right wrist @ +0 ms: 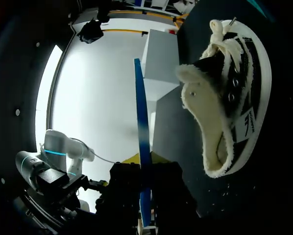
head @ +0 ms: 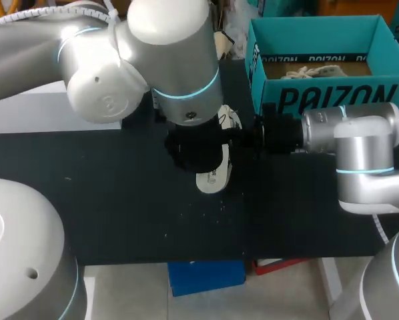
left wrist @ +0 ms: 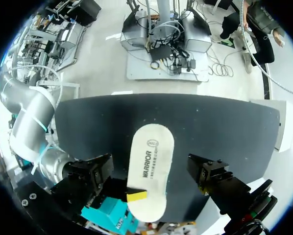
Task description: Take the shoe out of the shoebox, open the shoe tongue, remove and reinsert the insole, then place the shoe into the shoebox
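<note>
My right gripper (right wrist: pixel 145 196) is shut on the insole (right wrist: pixel 141 127), which it holds edge-on so its blue side shows. In the left wrist view the insole's (left wrist: pixel 149 166) white printed face hangs above the black table. My left gripper (left wrist: pixel 151 175) hovers over it, open wide and not touching. From above, the insole (head: pixel 213 177) pokes out below the left gripper (head: pixel 196 152). The black shoe (right wrist: pixel 225 93), with its white sole and fleecy lining, lies on its side ahead of the right gripper. Only its laces (head: pixel 231 120) show in the head view, the rest hidden behind my left wrist. The teal shoebox (head: pixel 319 100) stands at the back right.
The shoebox stands open, with another shoe (head: pixel 313 67) inside; one corner of it (left wrist: pixel 109 213) shows in the left wrist view. A pale flat block (head: pixel 26 110) lies at the table's back left. My right arm (head: pixel 359 143) reaches in just in front of the box.
</note>
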### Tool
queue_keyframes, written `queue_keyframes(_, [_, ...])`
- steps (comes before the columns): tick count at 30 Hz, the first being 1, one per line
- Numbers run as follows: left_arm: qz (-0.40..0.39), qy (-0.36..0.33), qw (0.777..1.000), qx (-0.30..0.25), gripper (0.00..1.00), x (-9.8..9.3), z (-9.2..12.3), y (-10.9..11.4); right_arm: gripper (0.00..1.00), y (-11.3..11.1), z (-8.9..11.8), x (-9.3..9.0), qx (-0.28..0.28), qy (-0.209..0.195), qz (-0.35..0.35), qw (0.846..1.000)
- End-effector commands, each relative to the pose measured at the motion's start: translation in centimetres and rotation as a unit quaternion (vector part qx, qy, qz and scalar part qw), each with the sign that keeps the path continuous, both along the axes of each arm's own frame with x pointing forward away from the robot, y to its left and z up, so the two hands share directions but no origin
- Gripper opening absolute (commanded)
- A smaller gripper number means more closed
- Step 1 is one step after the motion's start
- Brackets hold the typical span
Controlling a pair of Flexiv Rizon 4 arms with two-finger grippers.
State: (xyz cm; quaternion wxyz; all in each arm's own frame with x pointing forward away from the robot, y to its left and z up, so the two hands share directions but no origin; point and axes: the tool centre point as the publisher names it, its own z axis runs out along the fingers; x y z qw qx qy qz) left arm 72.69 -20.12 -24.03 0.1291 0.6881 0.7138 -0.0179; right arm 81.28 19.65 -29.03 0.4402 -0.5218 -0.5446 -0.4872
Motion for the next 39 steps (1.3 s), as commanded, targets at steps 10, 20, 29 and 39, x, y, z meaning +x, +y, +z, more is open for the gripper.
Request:
queue_keyframes(10, [-0.068,-0.019,0.979,-0.190,1.00,-0.7,-1.0,3.7,0.00,0.1,0.0,-0.1,-0.001,0.000,-0.002,1.000])
queue_keyframes(20, [-0.068,-0.019,0.979,-0.190,1.00,-0.7,-1.0,3.7,0.00,0.1,0.0,-0.1,-0.001,0.000,-0.002,1.000])
queue_keyframes(29, [-0.081,0.010,0.906,-0.416,1.00,-1.0,-1.0,6.0,0.00,0.1,0.0,-0.1,-0.001,0.000,-0.002,1.000])
queue_keyframes(39, [-0.081,0.010,0.906,-0.416,1.00,-1.0,-1.0,6.0,0.00,0.1,0.0,-0.1,-0.001,0.000,-0.002,1.000])
